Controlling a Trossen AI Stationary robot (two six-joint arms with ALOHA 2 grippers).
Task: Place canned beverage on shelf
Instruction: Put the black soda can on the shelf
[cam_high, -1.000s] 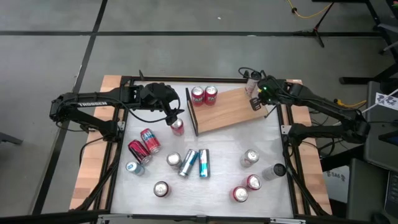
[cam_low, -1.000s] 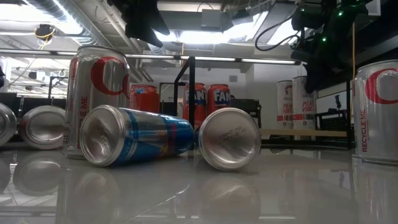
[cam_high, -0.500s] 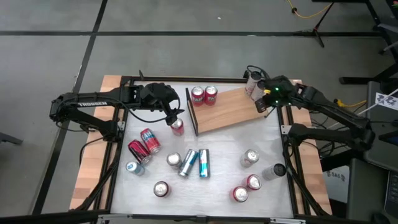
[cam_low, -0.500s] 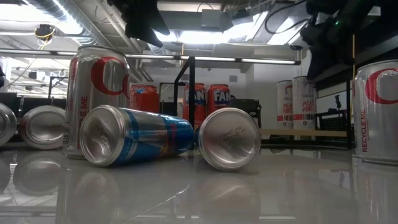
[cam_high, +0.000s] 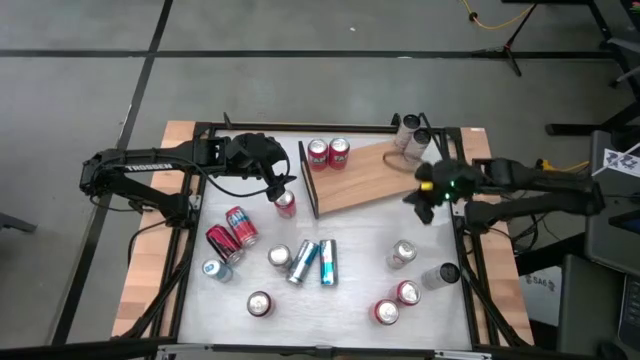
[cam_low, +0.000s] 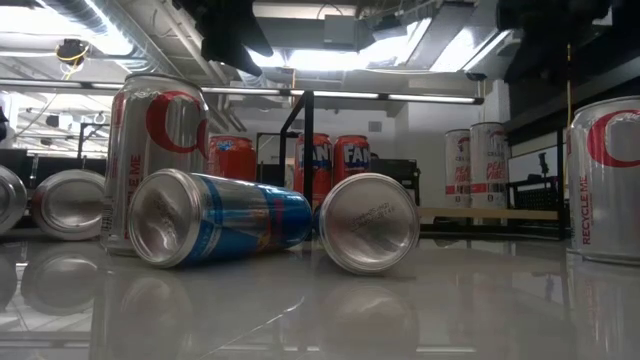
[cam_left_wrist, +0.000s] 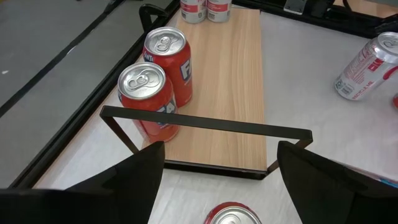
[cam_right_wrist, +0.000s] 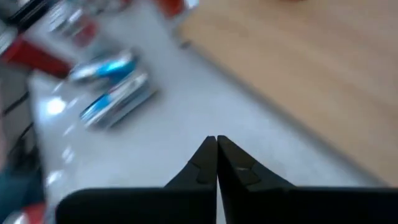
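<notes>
A: While the table (cam_high: 350, 300) sits crowded with cans, the shelf (cam_high: 368, 178) lies flat just ahead of the left gripper (cam_high: 281, 184), dark rail nearest its fingers.

B: And that left gripper (cam_left_wrist: 219, 163)?

A: Fingers spread, hovering directly above a red can (cam_high: 285, 203) that stands upright on the white top, just short of the rail. From the wrist view I can tell they do not touch it.

B: On the board itself?

A: Two red cans (cam_left_wrist: 158, 78) upright just beyond the rail, and two pale cans (cam_high: 409, 128) at the far end.

B: Right side?

A: Right gripper (cam_high: 420, 203) hangs above bare table just off the shelf's near corner, fingers (cam_right_wrist: 214, 163) pressed together, nothing between them. Two blue cans (cam_right_wrist: 112, 87) lie on their sides ahead of it.
</notes>
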